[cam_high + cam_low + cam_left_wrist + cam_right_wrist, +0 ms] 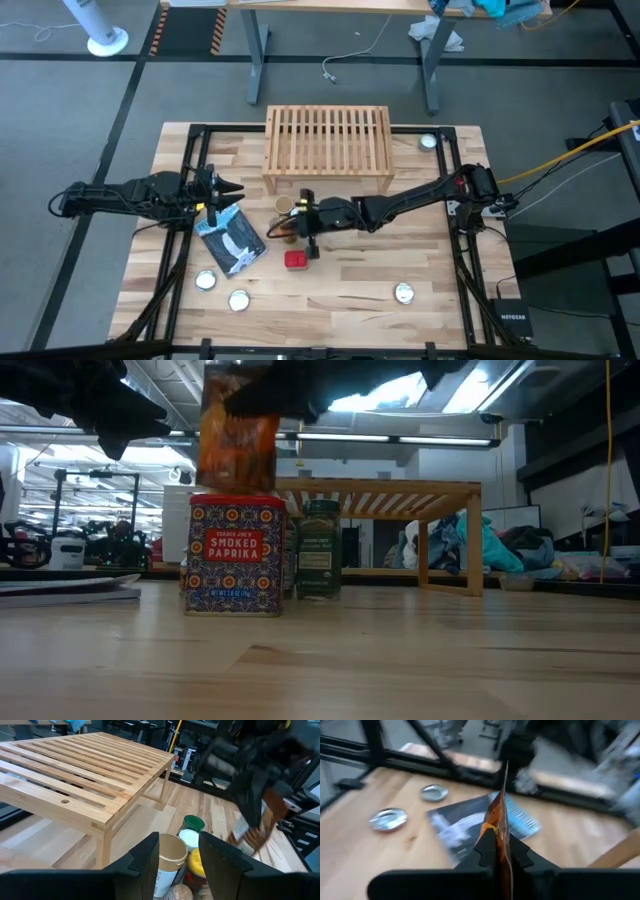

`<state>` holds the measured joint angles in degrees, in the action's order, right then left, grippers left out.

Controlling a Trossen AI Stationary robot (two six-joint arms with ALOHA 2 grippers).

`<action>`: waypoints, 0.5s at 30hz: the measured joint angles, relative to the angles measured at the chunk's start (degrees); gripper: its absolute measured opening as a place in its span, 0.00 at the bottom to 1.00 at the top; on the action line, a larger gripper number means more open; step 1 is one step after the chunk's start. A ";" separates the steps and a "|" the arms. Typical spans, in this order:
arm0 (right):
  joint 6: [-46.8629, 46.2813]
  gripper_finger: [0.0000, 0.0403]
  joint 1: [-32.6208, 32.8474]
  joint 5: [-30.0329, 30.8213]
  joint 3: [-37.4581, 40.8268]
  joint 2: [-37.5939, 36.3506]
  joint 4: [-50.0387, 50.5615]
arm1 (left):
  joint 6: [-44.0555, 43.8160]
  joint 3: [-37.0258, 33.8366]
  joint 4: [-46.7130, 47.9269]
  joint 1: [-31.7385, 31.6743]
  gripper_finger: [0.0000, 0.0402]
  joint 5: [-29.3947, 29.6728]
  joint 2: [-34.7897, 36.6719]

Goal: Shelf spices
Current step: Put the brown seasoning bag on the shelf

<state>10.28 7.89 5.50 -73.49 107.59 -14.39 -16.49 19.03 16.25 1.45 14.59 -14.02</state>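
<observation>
An orange packet [237, 440] hangs in the air at mid-table with my right gripper [497, 851] shut on it. In front of it on the table stands a red tin [235, 555], with a green-lidded jar [319, 548] beside it. More jars, with tan [172, 847], white [189, 839] and yellow [197, 862] lids, stand in a cluster before the wooden shelf [328, 148]. My left gripper [225, 187] waits open at the left of the table, off the shelf's near left corner, and touches nothing. My right gripper pinches the orange packet between its two fingers, which meet on its flat faces [496, 832]; the packet shows edge-on there. The fingers come from the table's right, slanting a little down. The packet hangs below them [260, 827], lifted clear of the table.
A blue-and-white pouch [232, 238] lies flat at the near left of the jars. Silver discs lie at the near left [206, 280] [238, 299], near right [404, 293] and far right [428, 141]. The shelf's slatted top [85, 775] is bare.
</observation>
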 joint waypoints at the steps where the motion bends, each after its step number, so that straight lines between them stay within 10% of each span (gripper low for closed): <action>1: 1.64 0.01 -0.29 1.21 -0.90 0.00 0.42 | 0.00 0.00 -0.02 0.00 0.33 0.00 0.02; 15: 6.48 0.01 -8.35 -1.28 -11.43 -0.04 5.45 | -0.24 -0.01 3.64 0.01 0.33 0.00 0.02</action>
<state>16.76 -0.46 4.22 -84.92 107.55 -8.94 -16.73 19.01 19.89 1.46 14.59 -14.00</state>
